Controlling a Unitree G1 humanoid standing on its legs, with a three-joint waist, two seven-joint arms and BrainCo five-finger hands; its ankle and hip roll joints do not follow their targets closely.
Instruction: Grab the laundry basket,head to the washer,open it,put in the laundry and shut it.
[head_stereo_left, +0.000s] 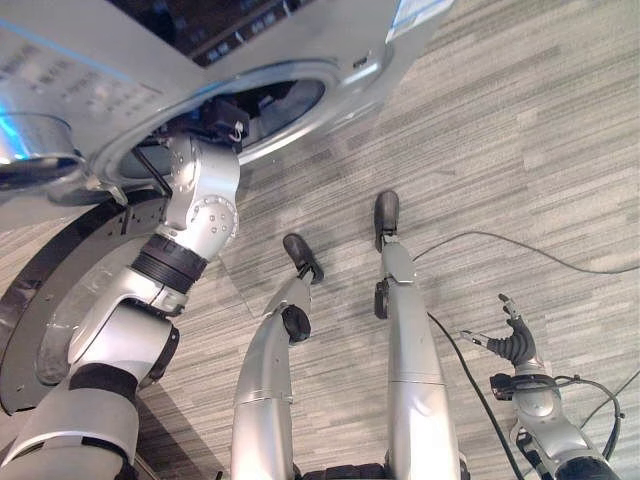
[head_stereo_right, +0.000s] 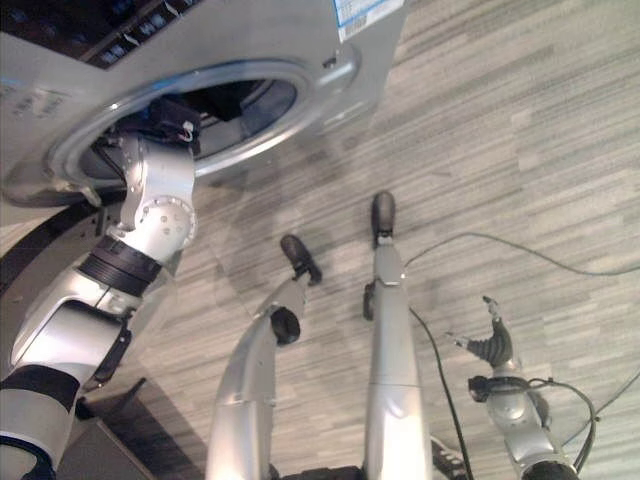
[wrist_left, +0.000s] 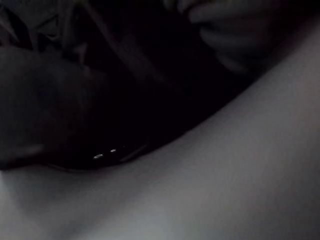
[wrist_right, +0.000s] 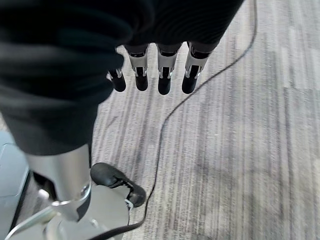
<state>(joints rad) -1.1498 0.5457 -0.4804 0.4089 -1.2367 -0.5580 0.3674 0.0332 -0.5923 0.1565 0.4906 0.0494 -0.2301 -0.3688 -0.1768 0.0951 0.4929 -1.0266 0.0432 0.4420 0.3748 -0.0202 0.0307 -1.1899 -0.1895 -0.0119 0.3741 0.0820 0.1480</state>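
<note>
Reaching from the lower left of the left eye view, the left arm is going into the washer (head_stereo_left: 300, 60) at the upper left, its wrist passing the round drum mouth (head_stereo_left: 270, 105), with the open door (head_stereo_left: 60, 300) lying at the left edge. The left hand itself is hidden inside, so whether its fingers are spread or closing on anything cannot be told.

In the right eye view, the right hand (head_stereo_right: 490, 345) is hanging at the lower right over the floor (head_stereo_right: 520, 150), well apart from the washer.

In the left wrist view, dark, soft-looking folds, probably laundry (wrist_left: 75, 90), are lying at the upper left against the pale drum wall (wrist_left: 225, 190). It is too dark to be sure.

In the right wrist view, the fingers (wrist_right: 162, 75) are hanging straight and relaxed at the top, holding nothing.

Judging by those folds, the laundry is light, limp and unbreakable; bunching a thick fold is likely the best hold.
</note>
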